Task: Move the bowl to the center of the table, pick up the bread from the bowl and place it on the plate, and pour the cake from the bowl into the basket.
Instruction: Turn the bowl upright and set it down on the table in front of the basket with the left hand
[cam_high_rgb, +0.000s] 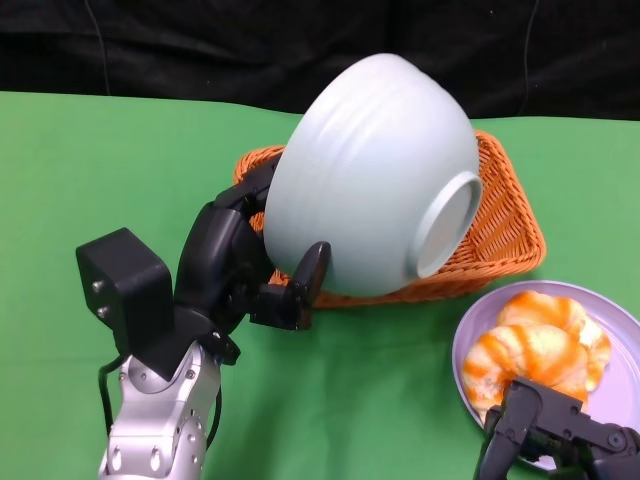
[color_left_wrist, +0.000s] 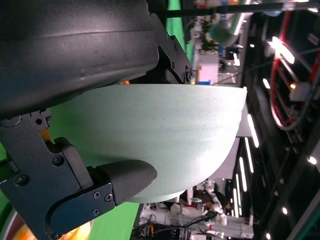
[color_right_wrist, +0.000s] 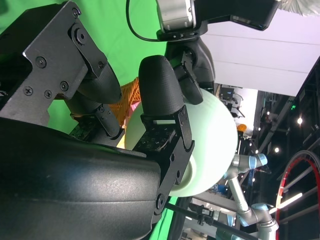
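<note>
— Left hand (cam_high_rgb: 240, 262)?
— Clamped on the pale green bowl (cam_high_rgb: 375, 175), fingers on the rim side and thumb (cam_high_rgb: 305, 285) pressed against the outer wall. Tipped far over, foot ring turned toward the right and mouth facing left, toward the hand.
— Seen from the left wrist too?
— Yes: bowl wall (color_left_wrist: 165, 135) filling the middle, black shell above it, one finger (color_left_wrist: 122, 180) lying against the curved side.
— Basket, relative to that hand?
— Just beyond and beneath the held bowl, orange wicker, resting on the green table (cam_high_rgb: 100, 170). Inside hidden by the bowl; cake not visible anywhere.
— Right hand (cam_high_rgb: 560, 438)?
— Raised at the near edge of the lilac plate (cam_high_rgb: 625, 330), only partly in frame from the head. Fingers apart in the right wrist view (color_right_wrist: 160, 95), nothing between them, though closed.
— Bread (cam_high_rgb: 535, 350)?
— Lying on the plate, lower than the right hand's fingertips, orange-and-white striped rolls close together. Touching the fingers or not: cannot tell.
— Bowl from the right wrist?
— Showing pale behind the fingers (color_right_wrist: 215, 145), well clear of that hand, with the left forearm above it.
</note>
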